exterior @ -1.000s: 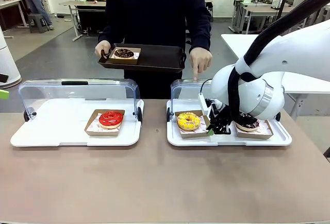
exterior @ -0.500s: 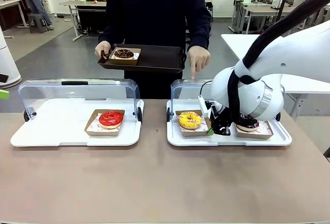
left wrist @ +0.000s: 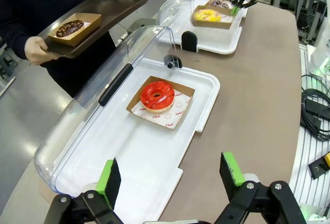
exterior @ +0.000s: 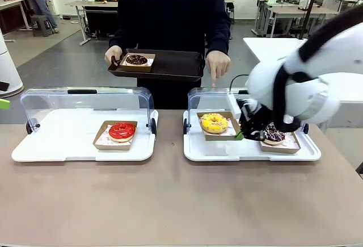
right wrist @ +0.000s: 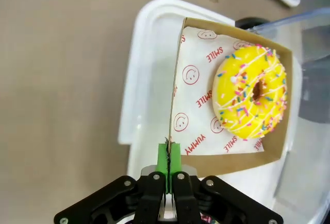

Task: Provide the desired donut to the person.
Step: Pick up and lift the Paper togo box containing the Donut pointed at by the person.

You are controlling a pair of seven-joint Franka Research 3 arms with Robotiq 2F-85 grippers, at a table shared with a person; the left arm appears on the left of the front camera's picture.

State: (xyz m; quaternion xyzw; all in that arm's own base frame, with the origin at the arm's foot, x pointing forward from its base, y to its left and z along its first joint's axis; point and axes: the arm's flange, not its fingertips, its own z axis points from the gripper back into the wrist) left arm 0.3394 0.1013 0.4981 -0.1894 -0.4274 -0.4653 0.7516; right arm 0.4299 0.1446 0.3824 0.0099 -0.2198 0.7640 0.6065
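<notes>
Tray [right wrist: 237,161] holding yellow donut [right wrist: 242,105] is clamped by right end effector [right wrist: 168,152]; left end effector [left wrist: 171,175] stands apart.

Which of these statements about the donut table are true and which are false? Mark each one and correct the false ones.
1. The right gripper is shut on the rim of the cardboard tray under the yellow donut. True.
2. The left gripper grips the red donut. False: it is open and hangs apart from the donut.
3. The person's serving tray is bare. False: it carries a chocolate donut.
4. The person's free hand points a finger downward. True.
5. The clear lid behind the red donut is shut down over it. False: it is tilted back, open.
</notes>
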